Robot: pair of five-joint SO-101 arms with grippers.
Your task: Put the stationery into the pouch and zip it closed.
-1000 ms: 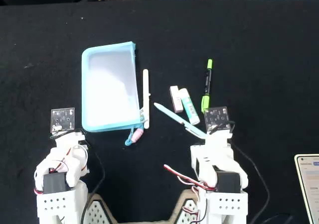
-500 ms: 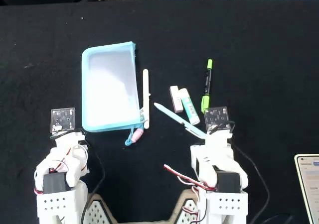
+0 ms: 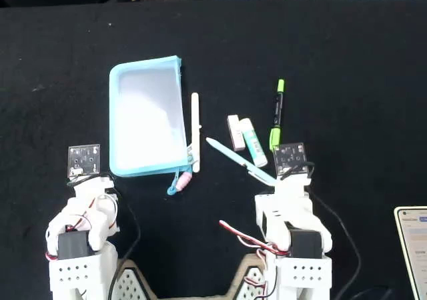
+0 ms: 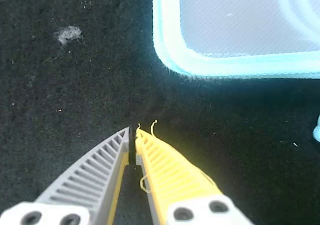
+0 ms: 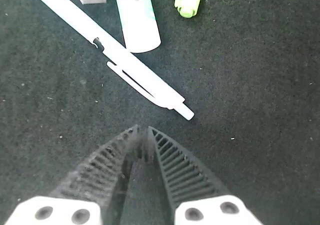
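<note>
Stationery lies loose on the black table (image 3: 347, 53), with both arms parked at its near edge. The pale blue pouch (image 3: 147, 117) rests flat left of the table's centre, a pink zip pull (image 3: 183, 179) at its near right corner and a white stick (image 3: 195, 128) just beside its zip side. Just right of the centre sit a small eraser (image 3: 235, 132), what looks like a glue stick (image 3: 253, 142) touching it, a white pen (image 3: 239, 159) lying aslant and a green-capped marker (image 3: 277, 112). The left gripper (image 4: 132, 134) (one grey finger, one yellow) is pressed closed on nothing, over bare cloth just short of the pouch's near left corner. The right gripper (image 5: 143, 133) has its black fingers drawn together, empty, tips near the white pen's end. A phone (image 3: 412, 247) lies at the near right corner.
</note>
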